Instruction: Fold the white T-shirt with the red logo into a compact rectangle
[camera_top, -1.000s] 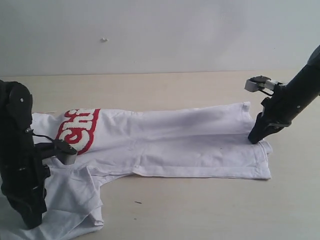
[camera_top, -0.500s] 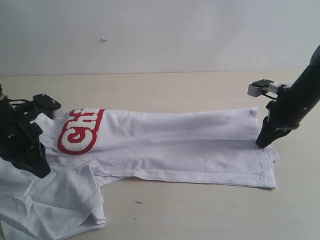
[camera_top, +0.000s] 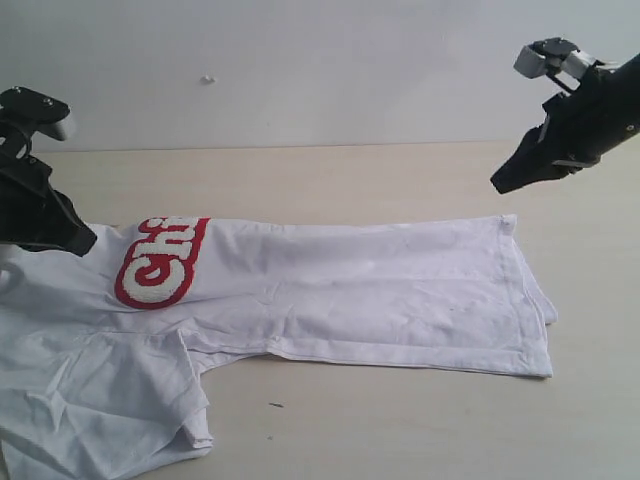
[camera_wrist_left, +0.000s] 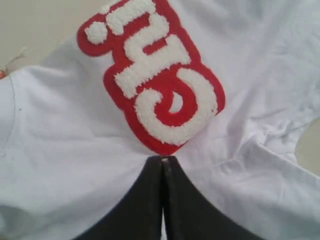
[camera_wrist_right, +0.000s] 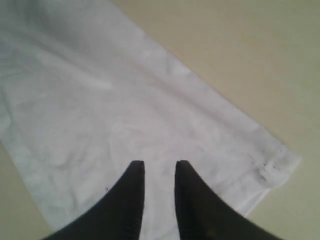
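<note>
The left gripper (camera_top: 82, 243) is held at the left, angled downward, with its fingers (camera_wrist_left: 142, 202) pressed together. The right gripper (camera_top: 500, 184) is held high at the right, pointed down and inward, its fingers (camera_wrist_right: 125, 202) parted by a narrow gap.

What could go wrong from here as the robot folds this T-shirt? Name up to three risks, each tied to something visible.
1. The white T-shirt is crumpled at its sleeve; folding over that may leave a lump.
2. At the hem the layers do not line up, so the rectangle may come out skewed.
3. The left gripper is shut near the red logo; lowered so, it could push the cloth rather than grip it.
</note>
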